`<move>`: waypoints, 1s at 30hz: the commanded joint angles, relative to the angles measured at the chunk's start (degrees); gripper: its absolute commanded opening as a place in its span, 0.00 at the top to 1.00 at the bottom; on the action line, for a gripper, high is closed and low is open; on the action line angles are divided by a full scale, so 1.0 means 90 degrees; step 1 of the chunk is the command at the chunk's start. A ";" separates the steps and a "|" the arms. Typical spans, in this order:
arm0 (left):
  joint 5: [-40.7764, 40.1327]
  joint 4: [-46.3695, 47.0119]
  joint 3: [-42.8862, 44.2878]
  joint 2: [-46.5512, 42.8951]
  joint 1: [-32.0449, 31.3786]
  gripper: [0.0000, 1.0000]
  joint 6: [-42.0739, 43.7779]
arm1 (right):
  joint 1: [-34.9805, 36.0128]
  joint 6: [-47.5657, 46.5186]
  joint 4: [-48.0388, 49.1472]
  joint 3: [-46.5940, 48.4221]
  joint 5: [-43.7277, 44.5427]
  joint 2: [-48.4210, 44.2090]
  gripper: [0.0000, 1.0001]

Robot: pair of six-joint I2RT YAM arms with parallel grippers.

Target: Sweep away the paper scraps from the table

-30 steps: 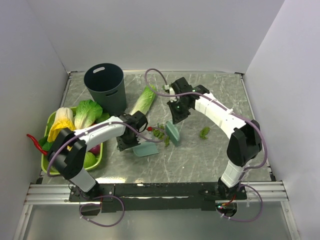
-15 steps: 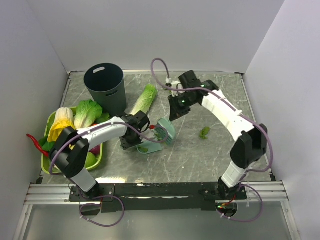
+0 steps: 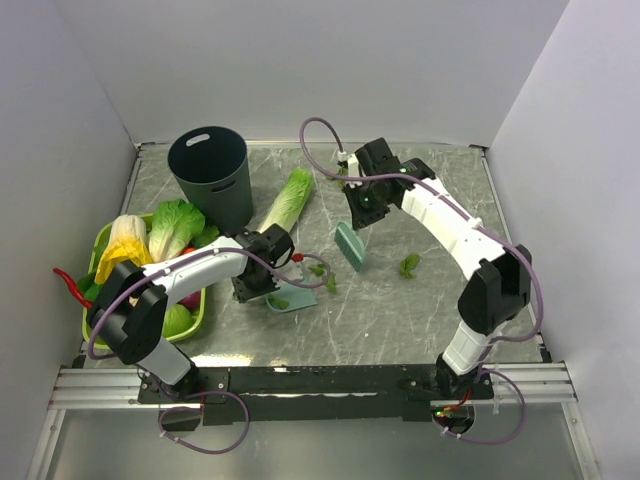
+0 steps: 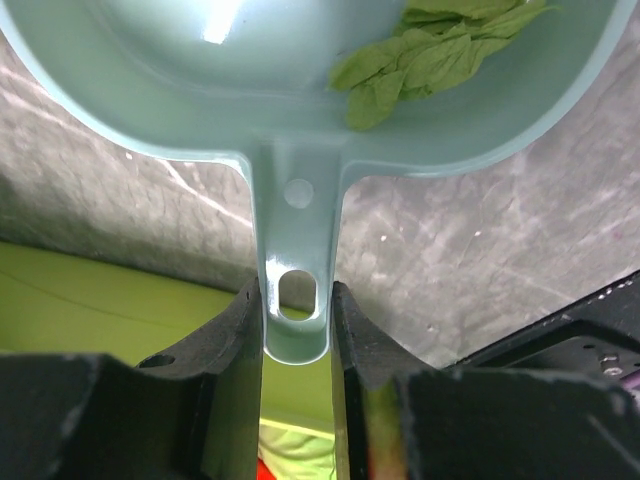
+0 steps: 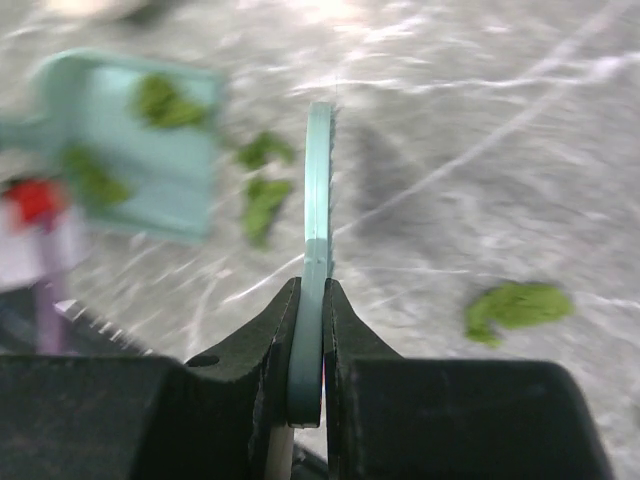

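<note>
While right jaws pinch brush (image 5: 318,200), left jaws clamp dustpan (image 4: 150,90), scraps (image 4: 430,50) inside.

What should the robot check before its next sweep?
1. The left gripper clamps the dustpan by its handle: ok.
2. The right gripper clamps the hand brush: ok.
3. Some paper scraps lie inside the dustpan: ok.
4. The table is swept: not ok. Two loose scraps lie by the dustpan's mouth, and a lone scrap lies on the brush's other side.
5. The dustpan's lip lies flat on the table: cannot tell.
</note>
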 commanded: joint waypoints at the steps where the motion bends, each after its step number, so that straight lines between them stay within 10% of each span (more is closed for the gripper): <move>1: -0.0250 -0.0361 0.0182 0.0077 0.0019 0.99 0.0082 | 0.0020 0.0459 0.0110 0.0103 0.0833 0.0233 1.00; 17: 0.0111 -0.0177 0.0983 0.1074 -0.0479 0.99 -0.0200 | 0.0295 0.0870 0.0384 0.0376 -0.2731 0.0917 1.00; 30: 0.0219 0.0986 -0.0051 -0.0175 -0.0030 0.99 -0.0240 | 0.0245 -0.0321 -0.0359 -0.0102 -0.1102 -0.0703 1.00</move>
